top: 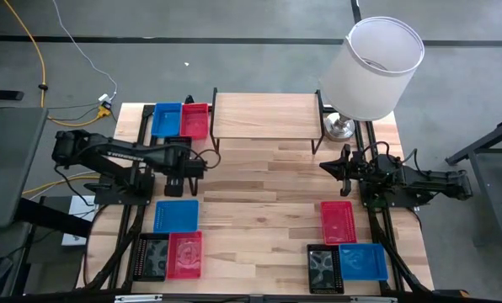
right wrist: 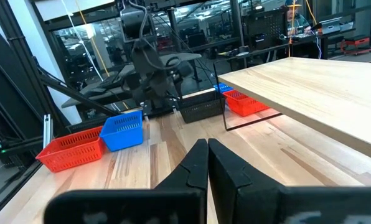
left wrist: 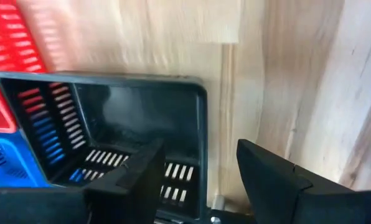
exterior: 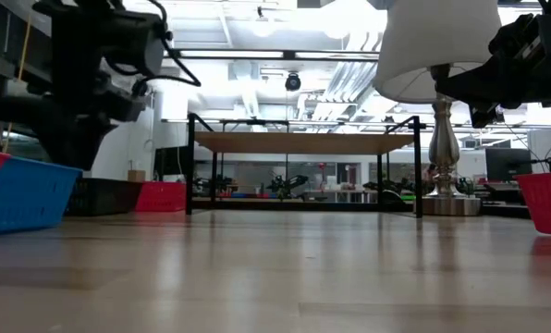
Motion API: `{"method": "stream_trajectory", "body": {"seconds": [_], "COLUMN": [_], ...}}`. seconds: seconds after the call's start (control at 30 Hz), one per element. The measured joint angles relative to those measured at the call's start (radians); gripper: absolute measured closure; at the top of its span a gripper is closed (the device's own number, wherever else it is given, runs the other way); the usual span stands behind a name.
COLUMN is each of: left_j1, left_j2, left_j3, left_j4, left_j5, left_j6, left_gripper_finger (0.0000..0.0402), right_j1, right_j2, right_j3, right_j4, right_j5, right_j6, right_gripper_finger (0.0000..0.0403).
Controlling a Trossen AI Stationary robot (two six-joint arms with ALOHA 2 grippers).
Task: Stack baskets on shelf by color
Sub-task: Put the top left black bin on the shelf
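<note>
A black basket (left wrist: 111,130) rests flat on the table at the far left, beside a red basket (left wrist: 11,50) and a blue basket (left wrist: 5,165). My left gripper (left wrist: 201,180) hangs open over the black basket's corner and points steeply down. One finger is over the inside and the other over bare wood; I see no touch. The shelf (top: 264,116) stands at the table's far middle with nothing on its top. My right gripper (right wrist: 207,155) waits shut at the table's right side (top: 331,166), pointing level toward the left.
More baskets lie near the front: blue (top: 176,216), black (top: 152,257) and red (top: 184,254) on the left; red (top: 337,222), black (top: 323,268) and blue (top: 362,261) on the right. A white-shaded lamp (top: 373,71) stands by the shelf's right end. Bare wood fills the middle.
</note>
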Motion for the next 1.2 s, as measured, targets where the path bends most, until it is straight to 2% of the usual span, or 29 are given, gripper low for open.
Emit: {"method": "stream_trajectory", "body": {"seconds": [0.17, 0.5, 1.03, 1.2], "left_j1": [0.0, 0.017, 0.059, 0.059], "left_j2": [0.0, 0.026, 0.22, 0.245], "left_j3": [-0.005, -0.004, -0.004, -0.004], "left_j4": [0.016, 0.021, 0.06, 0.067], "left_j5": [-0.056, -0.05, -0.04, -0.055], "left_j6": [-0.006, -0.006, 0.006, 0.03], "left_gripper_finger": [0.0211, 0.0211, 0.0212, 0.0246], "right_j1": [0.0, 0.0, 0.0, 0.0], "right_j2": [0.0, 0.0, 0.0, 0.0], "right_j3": [0.0, 0.0, 0.0, 0.0], "right_j4": [0.0, 0.0, 0.0, 0.0], "right_j5": [0.0, 0.0, 0.0, 0.0], "right_j6": [0.0, 0.0, 0.0, 0.0], "right_gripper_finger": [0.0402, 0.0402, 0.0402, 0.0402]}}
